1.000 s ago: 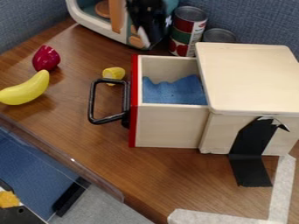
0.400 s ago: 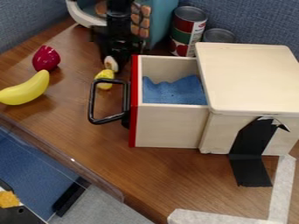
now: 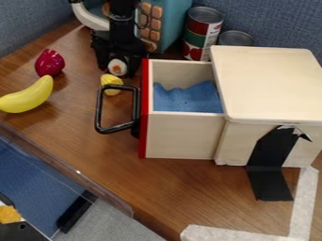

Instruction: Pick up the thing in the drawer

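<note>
At the upper left, the black gripper (image 3: 117, 71) hangs over the table, left of the drawer's red front. It is shut on a small white roundish piece (image 3: 117, 66) with an orange centre. Just below that piece lies a small yellow object (image 3: 111, 84), beside the top of the black handle; whether the two touch I cannot tell. The wooden drawer (image 3: 182, 134) is pulled out of its box, and a rumpled blue cloth (image 3: 187, 98) lies inside it.
A red toy (image 3: 50, 63) and a yellow banana (image 3: 27, 95) lie at the left. The wooden box (image 3: 270, 84) stands at the right. Behind are cans (image 3: 202, 33) and a teal toy housing (image 3: 174, 23). A clear panel edge (image 3: 69, 170) runs along the table's front left.
The gripper has come left and down from near the cans, with the white piece in it. The small yellow object has shifted slightly left and down and turned. The drawer has stayed put.
</note>
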Robot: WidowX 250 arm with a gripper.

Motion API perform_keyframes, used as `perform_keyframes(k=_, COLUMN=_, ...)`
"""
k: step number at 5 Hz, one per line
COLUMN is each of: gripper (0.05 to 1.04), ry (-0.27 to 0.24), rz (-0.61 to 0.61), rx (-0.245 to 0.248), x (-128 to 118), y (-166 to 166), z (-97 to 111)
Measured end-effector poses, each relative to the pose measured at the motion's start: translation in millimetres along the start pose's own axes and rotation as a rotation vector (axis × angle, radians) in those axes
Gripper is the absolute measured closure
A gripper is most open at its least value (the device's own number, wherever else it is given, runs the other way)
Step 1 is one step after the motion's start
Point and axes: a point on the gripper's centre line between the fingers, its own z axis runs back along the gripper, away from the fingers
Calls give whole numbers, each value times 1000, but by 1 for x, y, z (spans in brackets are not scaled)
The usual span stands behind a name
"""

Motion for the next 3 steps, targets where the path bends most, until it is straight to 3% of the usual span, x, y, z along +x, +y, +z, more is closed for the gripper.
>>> perform_keyframes(k=1, gripper=78, ry=-70, rz=33, rx=-63, x=0, y=1, z=37)
perform_keyframes(k=2, gripper=83, ry=-106, rz=66, rx=-121, x=-10, y=12, z=69)
perform_keyframes(k=3, gripper=83, ry=-140, rz=57, rx=-145, x=-21, y=22, z=91)
